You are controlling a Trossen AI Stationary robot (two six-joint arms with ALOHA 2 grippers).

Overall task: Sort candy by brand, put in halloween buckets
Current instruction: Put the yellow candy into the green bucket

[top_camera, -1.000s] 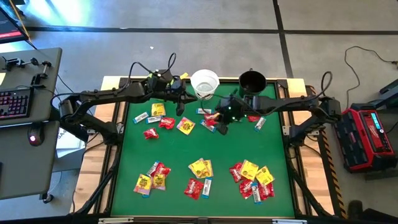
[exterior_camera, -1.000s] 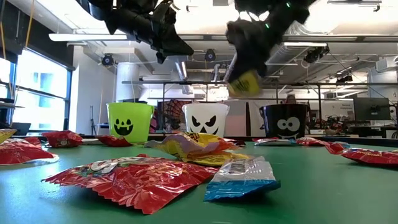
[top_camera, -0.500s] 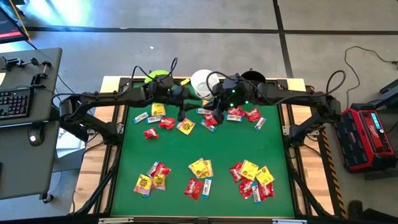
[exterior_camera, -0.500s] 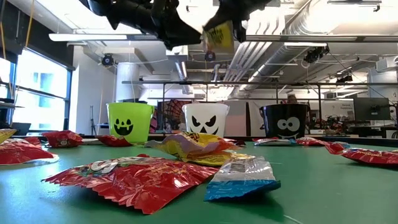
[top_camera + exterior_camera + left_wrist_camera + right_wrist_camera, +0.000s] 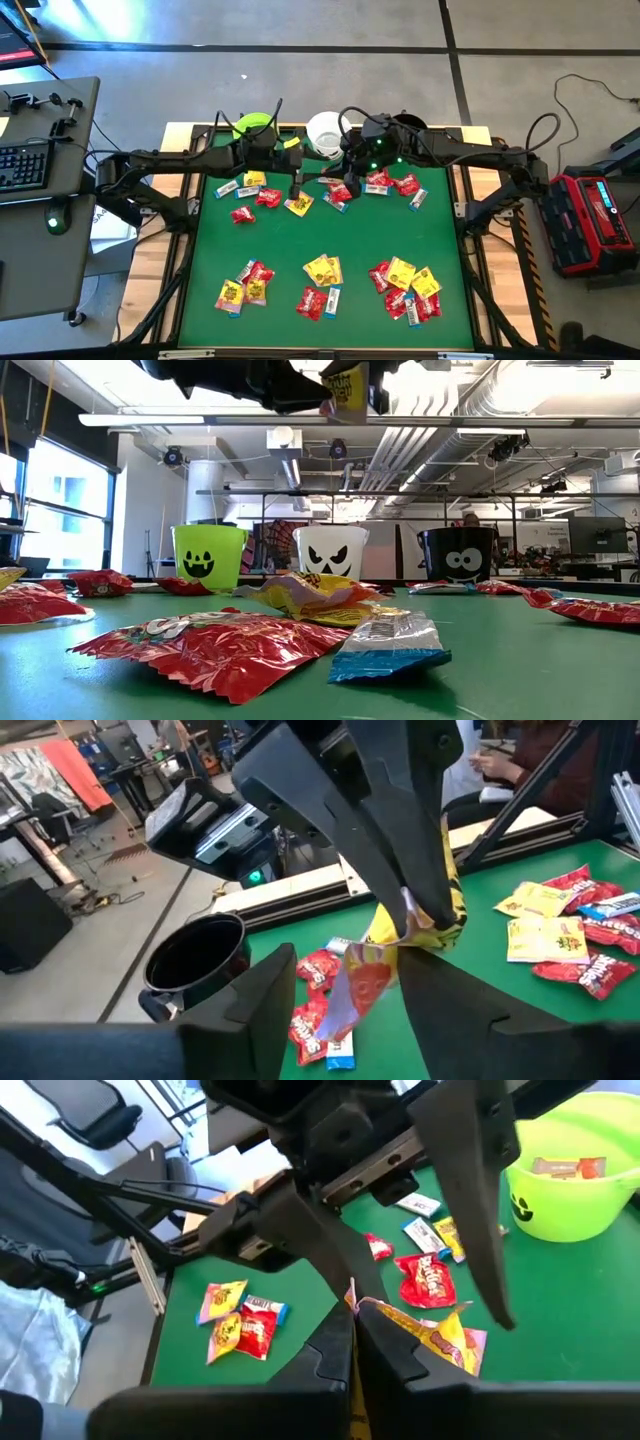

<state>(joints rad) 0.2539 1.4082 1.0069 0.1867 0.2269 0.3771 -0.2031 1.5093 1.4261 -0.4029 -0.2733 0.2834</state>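
Green table in an open workshop, three buckets along its far edge. Right gripper pinches a yellow packet; left gripper is spread around it.

Three buckets stood in a row along the far edge of the tabletop, one at the left, one in the middle, one at the right. Candy lay in loose groups on the tabletop: one band near the buckets and three clusters along the near edge. Both arms reached inward from the tabletop's sides and met above the far middle. The left end effector and the right end effector faced each other, with one packet hanging between them, pinched by the right one, above the candy.
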